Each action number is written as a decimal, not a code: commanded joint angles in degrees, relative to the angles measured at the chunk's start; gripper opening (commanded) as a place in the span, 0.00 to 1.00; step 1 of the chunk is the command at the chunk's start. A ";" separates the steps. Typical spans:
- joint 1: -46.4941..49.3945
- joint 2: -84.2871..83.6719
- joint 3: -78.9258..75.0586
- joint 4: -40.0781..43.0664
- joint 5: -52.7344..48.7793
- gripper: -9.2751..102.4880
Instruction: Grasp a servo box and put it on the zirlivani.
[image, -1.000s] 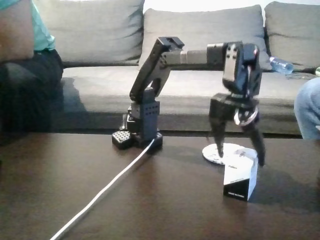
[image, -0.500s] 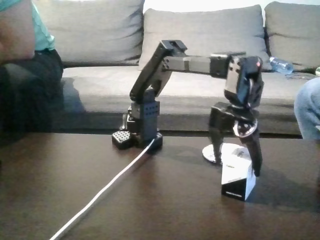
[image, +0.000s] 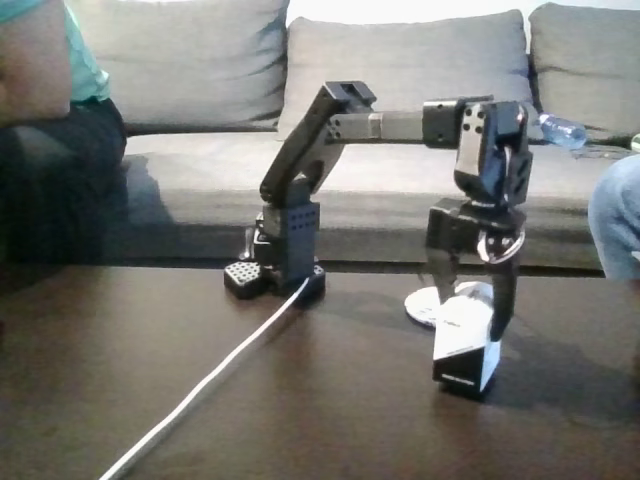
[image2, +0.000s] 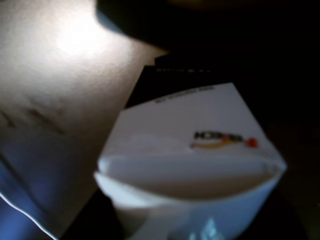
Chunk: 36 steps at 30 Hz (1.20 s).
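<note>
In the fixed view, the servo box (image: 466, 348) sits on the table (image: 150, 380), in front of the zirlivani (image: 425, 304); the arm base (image: 285, 255) stands left, a sofa (image: 400, 80) behind.

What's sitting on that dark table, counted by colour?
White: 3: servo box, zirlivani, cable
Black: 1: robot arm, its gripper around the box
Total: 4

In the fixed view the zirlivani (image: 428, 304) is largely covered by the hand (image: 466, 318) and the servo box (image: 465, 350) — only its left edge is seen. In the wrist view the box (image2: 200, 150) is blurred and cut off at the bottom edge — its print cannot be read.
</note>
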 joint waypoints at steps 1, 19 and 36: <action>0.26 0.97 -2.64 3.69 0.18 0.20; -8.35 26.72 15.29 4.31 -0.44 0.20; -22.24 43.68 39.73 3.60 3.16 0.19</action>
